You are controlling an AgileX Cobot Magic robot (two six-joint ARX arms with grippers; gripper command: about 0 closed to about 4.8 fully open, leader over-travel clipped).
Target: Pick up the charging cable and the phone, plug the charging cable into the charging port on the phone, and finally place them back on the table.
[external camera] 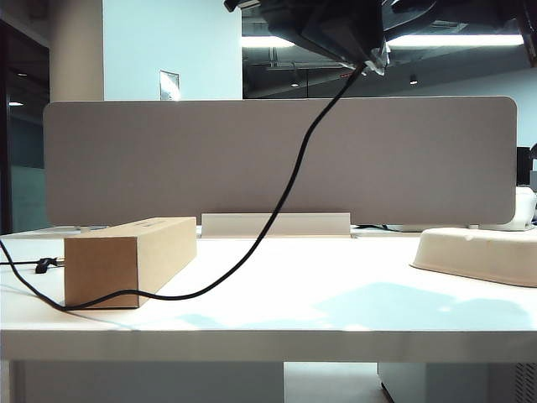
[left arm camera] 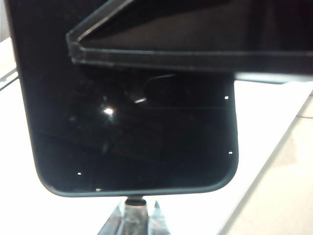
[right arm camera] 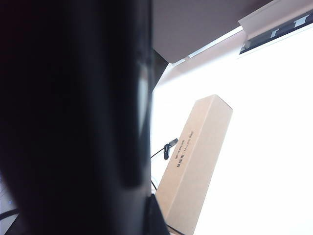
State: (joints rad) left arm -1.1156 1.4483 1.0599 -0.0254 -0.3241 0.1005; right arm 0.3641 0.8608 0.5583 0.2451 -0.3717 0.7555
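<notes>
cardboard box (external camera: 126, 260) at 8 o'clock on the table (external camera: 319, 311), cream tray (external camera: 478, 256) at 3 o'clock, grey divider panel (external camera: 277, 159) behind. up at 12 o'clock, both arms meet. left gripper (left arm camera: 190, 49) clamped on the charging cable's plug. phone (left arm camera: 132, 127): black, glossy, rounded corners, pale plug (left arm camera: 134, 203) seated at its short edge. right gripper (right arm camera: 73, 117) shut, contents not discernible. charging cable (external camera: 277, 210) hangs from there, curving down past the box front.
</notes>
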